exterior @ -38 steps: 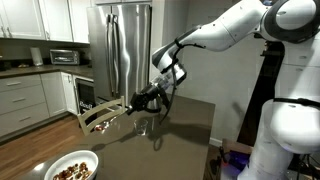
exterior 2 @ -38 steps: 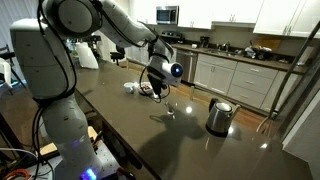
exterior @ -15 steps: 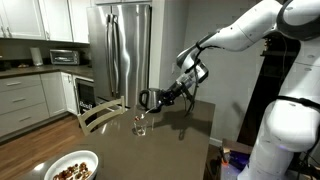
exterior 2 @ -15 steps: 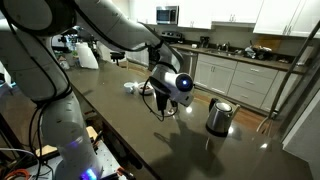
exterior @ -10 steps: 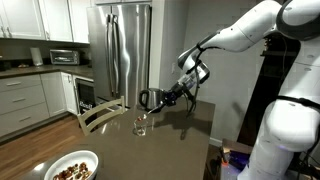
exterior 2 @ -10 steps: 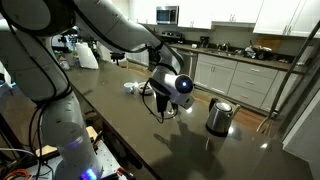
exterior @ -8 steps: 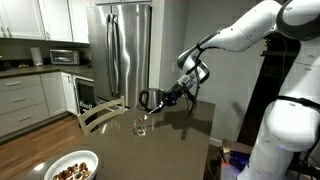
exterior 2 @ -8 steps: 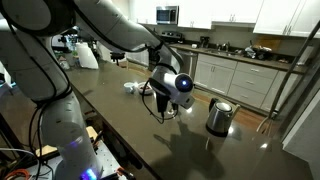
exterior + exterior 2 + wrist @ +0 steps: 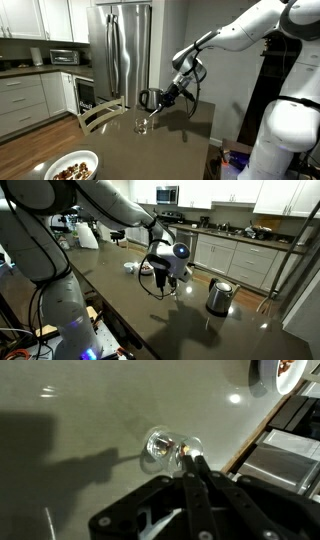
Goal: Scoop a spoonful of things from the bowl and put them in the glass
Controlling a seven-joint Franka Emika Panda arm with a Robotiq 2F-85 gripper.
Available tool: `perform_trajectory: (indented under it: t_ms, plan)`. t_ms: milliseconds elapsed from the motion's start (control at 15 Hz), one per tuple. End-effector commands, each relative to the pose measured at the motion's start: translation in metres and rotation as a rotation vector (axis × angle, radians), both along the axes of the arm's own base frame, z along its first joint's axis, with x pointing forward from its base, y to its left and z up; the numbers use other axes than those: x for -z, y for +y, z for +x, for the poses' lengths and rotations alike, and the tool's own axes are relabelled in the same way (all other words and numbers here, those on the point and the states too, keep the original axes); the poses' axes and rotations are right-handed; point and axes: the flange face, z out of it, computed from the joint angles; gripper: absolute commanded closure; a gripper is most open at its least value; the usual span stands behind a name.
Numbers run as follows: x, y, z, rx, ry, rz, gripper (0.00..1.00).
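My gripper [image 9: 190,472] is clenched on 1 spoon [image 9: 189,457], its tip over the glass [image 9: 160,447] for tipping; the bowl [image 9: 72,165] sits far off.

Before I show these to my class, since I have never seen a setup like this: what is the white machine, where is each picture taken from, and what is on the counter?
The white machine is a robot arm ending in a gripper, a two-fingered clamp. Two pictures come from cameras standing in the kitchen, looking at the dark counter from different sides. The third comes from a camera on the arm's wrist, looking down past the fingers.

On the counter stand a small clear glass, a white bowl of brown pieces, and a steel kettle.

The gripper is shut on a thin spoon handle that reaches to the glass's rim. Its bowl end is hard to make out, so I cannot tell whether it carries anything.
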Motion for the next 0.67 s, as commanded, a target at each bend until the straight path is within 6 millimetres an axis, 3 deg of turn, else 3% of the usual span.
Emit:
perform_trajectory:
  t_ms: [0, 600]
  plan:
    - [-0.02, 0.018, 0.007, -0.024, 0.017, -0.05, 0.96]
    - [-0.049, 0.042, 0.019, -0.054, 0.104, -0.296, 0.96]
